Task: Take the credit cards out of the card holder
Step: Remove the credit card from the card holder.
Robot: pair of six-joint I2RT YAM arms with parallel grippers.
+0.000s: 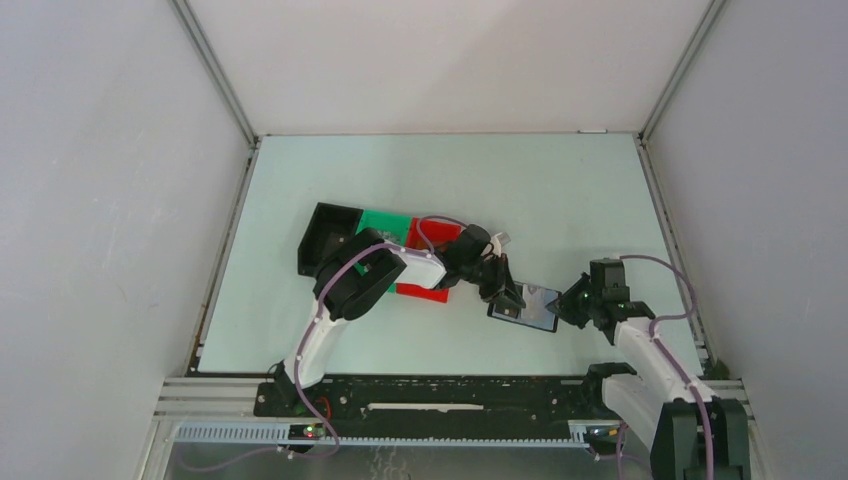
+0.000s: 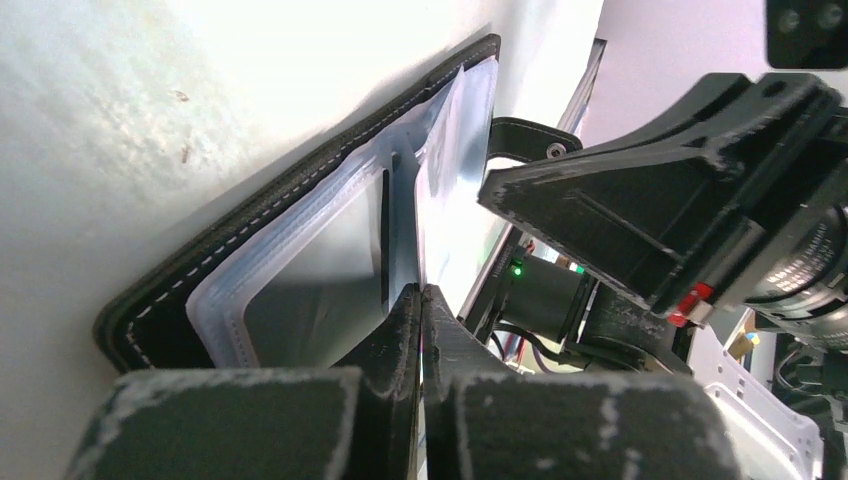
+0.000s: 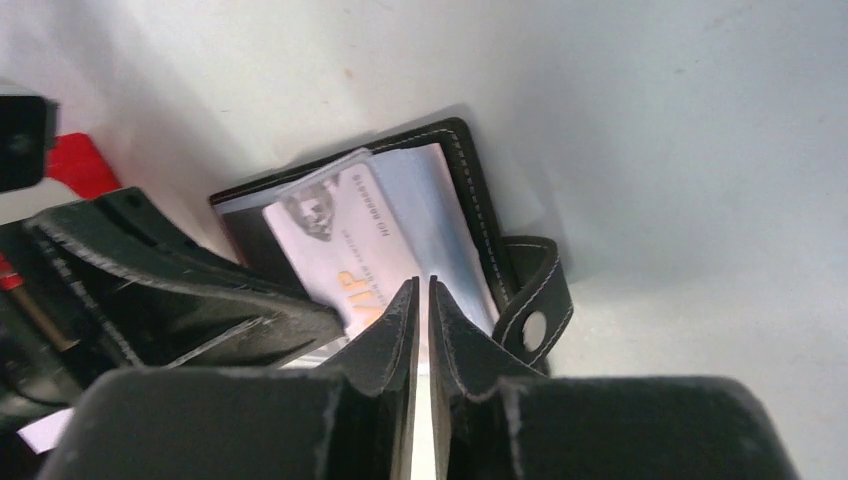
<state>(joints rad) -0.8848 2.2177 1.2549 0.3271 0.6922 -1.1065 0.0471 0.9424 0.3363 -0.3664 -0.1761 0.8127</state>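
A credit card (image 3: pixel 330 232) pokes from the open card holder (image 3: pixel 472 190), not out yet. Left end effector (image 2: pixel 421 293) at its 9 o'clock and right end effector (image 3: pixel 423 285) at 3 o'clock are clenched.

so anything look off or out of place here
Nothing spilled or broken. The wallet lies open with its snap strap flapped out to the side, and a VIP card showing inside.
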